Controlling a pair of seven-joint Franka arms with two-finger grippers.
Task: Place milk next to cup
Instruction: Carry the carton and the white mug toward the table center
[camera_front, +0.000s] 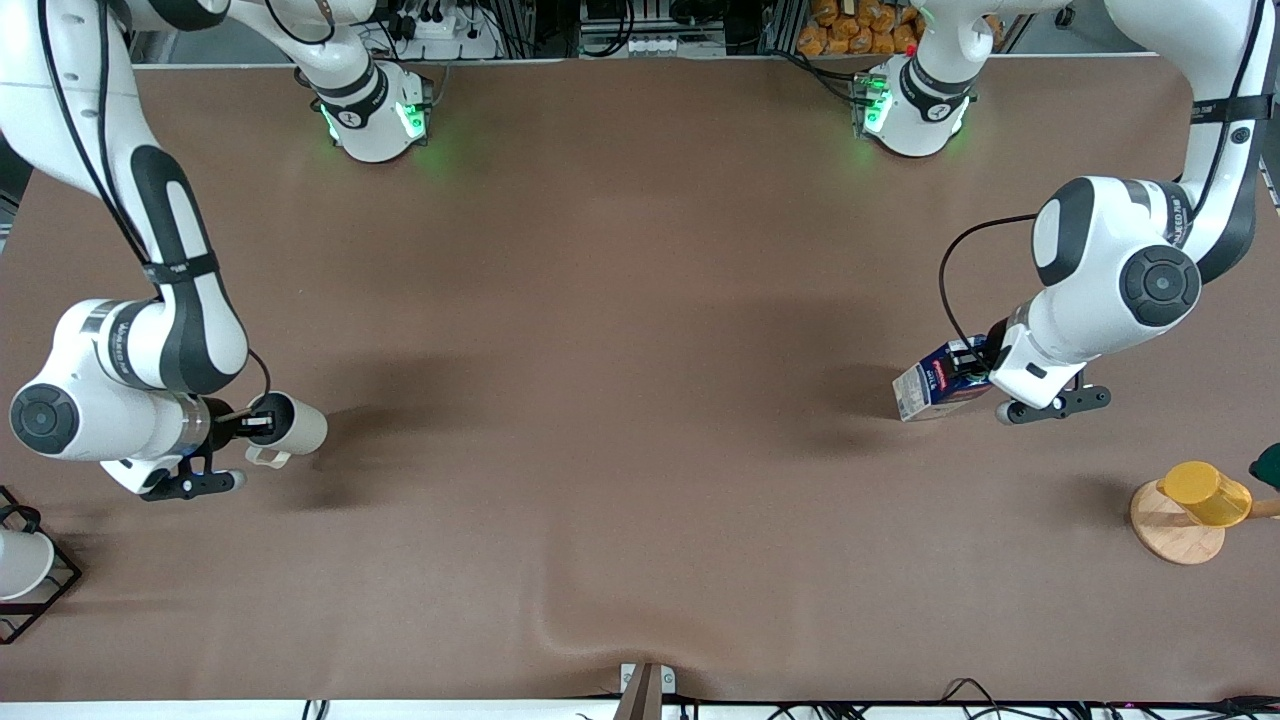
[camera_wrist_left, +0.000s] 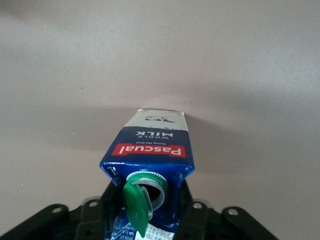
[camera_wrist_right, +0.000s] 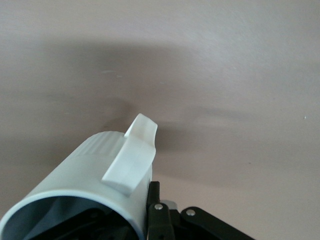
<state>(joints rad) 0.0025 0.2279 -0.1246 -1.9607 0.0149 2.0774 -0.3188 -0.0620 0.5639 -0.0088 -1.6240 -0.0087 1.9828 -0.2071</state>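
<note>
The milk (camera_front: 930, 385), a dark blue carton with a red label band, is upright in my left gripper (camera_front: 978, 368) toward the left arm's end of the table. In the left wrist view the fingers clamp the carton (camera_wrist_left: 150, 150) by its gable end, and its green cap (camera_wrist_left: 136, 205) hangs open. The beige-cream mug (camera_front: 298, 425) is about upright in my right gripper (camera_front: 255, 424) toward the right arm's end. In the right wrist view one finger (camera_wrist_right: 154, 200) presses outside the mug's (camera_wrist_right: 95, 165) wall beside the handle and the other is inside.
A yellow cup (camera_front: 1205, 493) stands on a wooden disc (camera_front: 1165, 535) near the left arm's end, with a dark green thing (camera_front: 1268, 465) at the edge. A white cup (camera_front: 18, 562) sits in a black wire rack (camera_front: 55, 590) at the right arm's end. The brown cloth bulges (camera_front: 600, 620) near the front edge.
</note>
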